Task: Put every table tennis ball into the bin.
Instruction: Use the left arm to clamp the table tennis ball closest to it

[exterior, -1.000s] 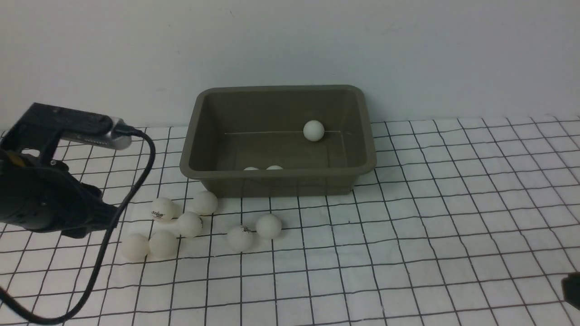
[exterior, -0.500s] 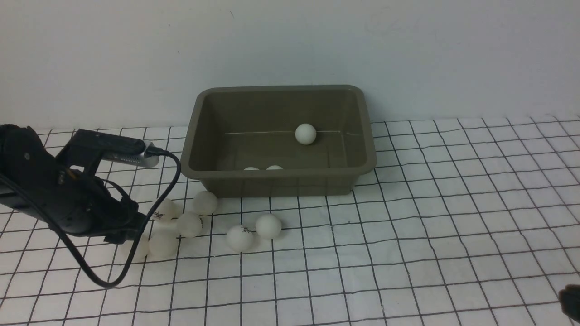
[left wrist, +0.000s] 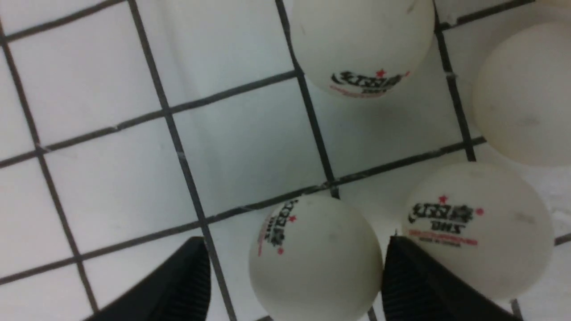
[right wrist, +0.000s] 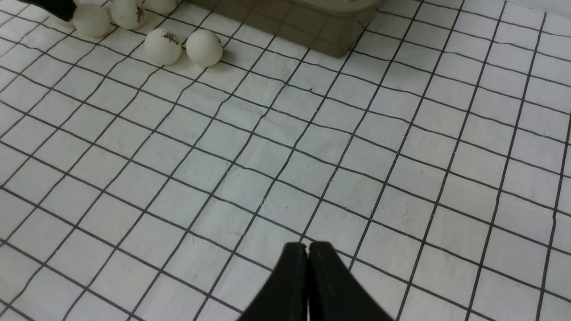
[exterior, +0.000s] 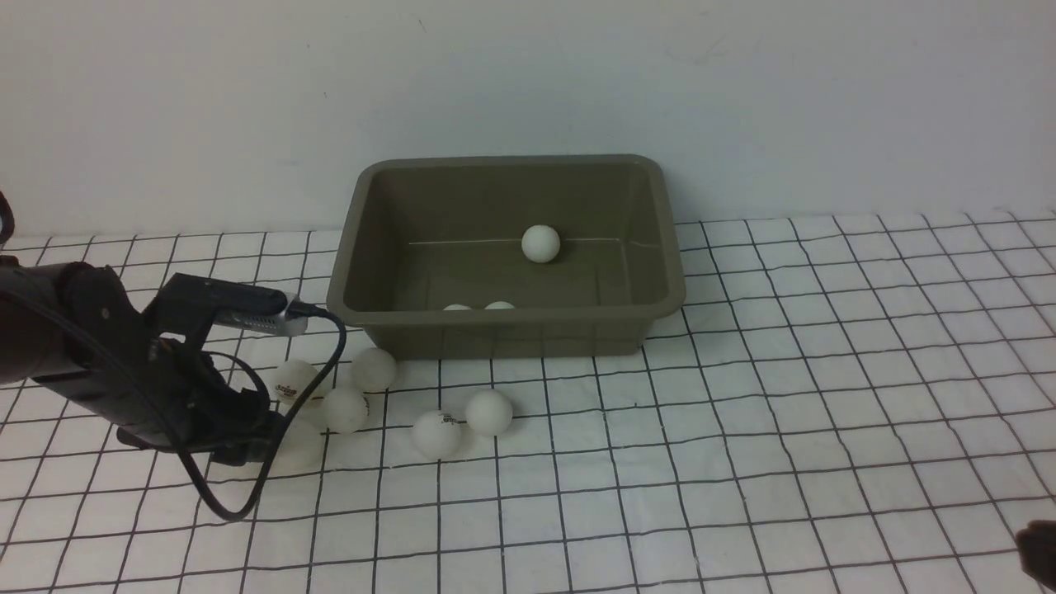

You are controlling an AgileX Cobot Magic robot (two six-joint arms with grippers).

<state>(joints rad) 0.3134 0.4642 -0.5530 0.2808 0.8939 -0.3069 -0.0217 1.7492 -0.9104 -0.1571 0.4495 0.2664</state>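
The olive-grey bin (exterior: 505, 337) stands at mid-table by the wall. One table tennis ball (exterior: 540, 243) lies inside it, and the tops of two more (exterior: 457, 308) (exterior: 499, 306) show above its near rim. Several balls lie in front of it to the left, among them a logo ball (exterior: 295, 381) and a pair (exterior: 436, 434) (exterior: 488, 412). My left gripper (exterior: 252, 439) is low over the leftmost balls. In the left wrist view it (left wrist: 294, 244) is open around one ball (left wrist: 314, 263); one finger (left wrist: 410, 276) touches it, the other stands apart. My right gripper (right wrist: 308, 248) is shut and empty.
A white cloth with a black grid (exterior: 742, 429) covers the table. A pale wall (exterior: 528, 74) stands right behind the bin. The left arm's black cable (exterior: 326, 371) loops in front of the logo ball. The right arm shows only as a dark edge (exterior: 1041, 554) at the front right corner.
My left arm has come down and to the right onto the leftmost balls, hiding one. The ball inside the bin has rolled left. The right arm has stayed put.
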